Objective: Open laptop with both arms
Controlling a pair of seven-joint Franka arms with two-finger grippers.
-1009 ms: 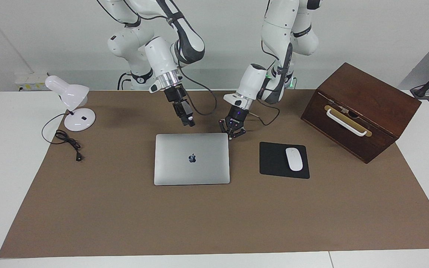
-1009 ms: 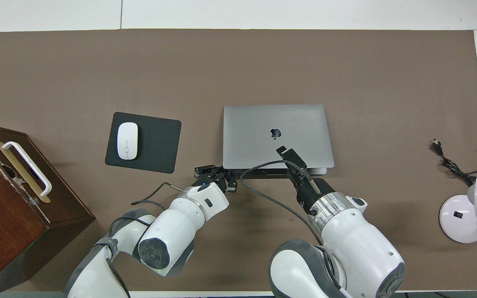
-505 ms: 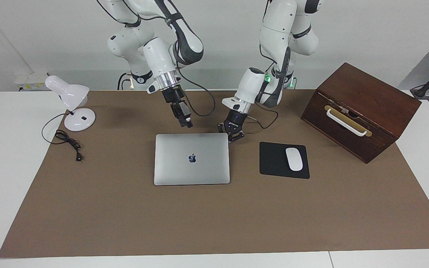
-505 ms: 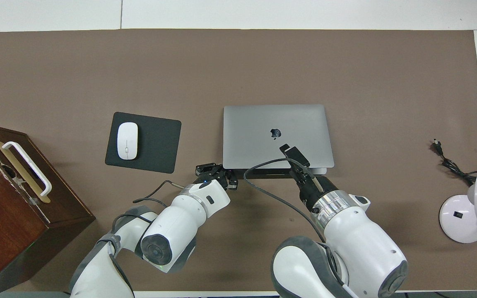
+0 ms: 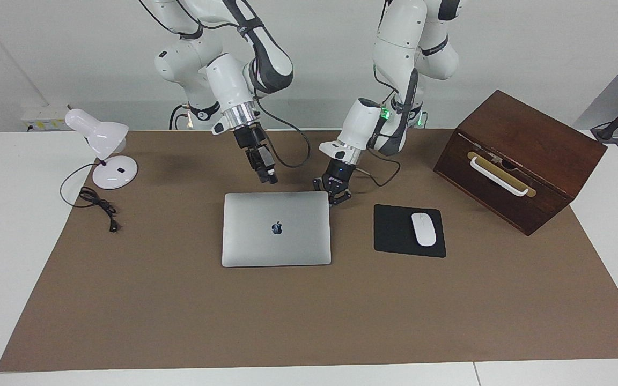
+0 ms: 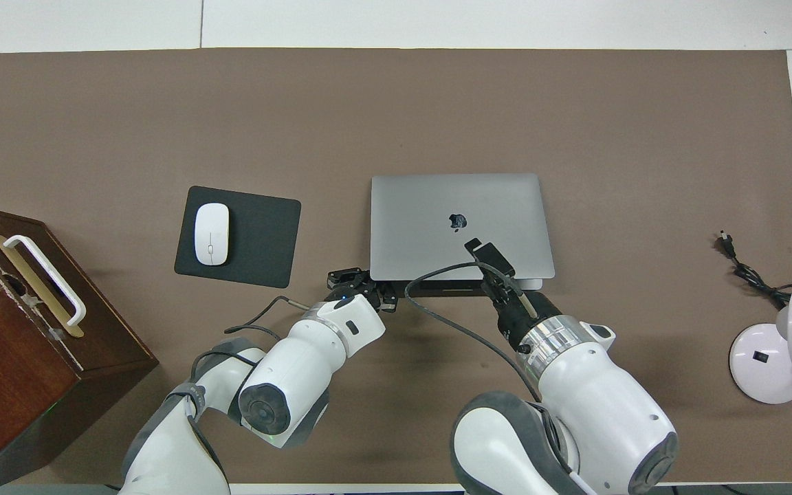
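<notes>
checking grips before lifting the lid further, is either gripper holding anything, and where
Nothing is held. The left gripper is shut at the laptop's corner; the right gripper hangs above its edge.

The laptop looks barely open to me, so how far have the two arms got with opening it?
The laptop is partly open on the brown mat: its lid is raised a little at the edge nearest the robots. What looks done is the approach. The left gripper, fingers shut, sits low at the laptop's corner nearest the robots, on the mouse pad's side. The right gripper hangs just above the laptop's edge nearest the robots. Lifting the lid further is all left.
</notes>
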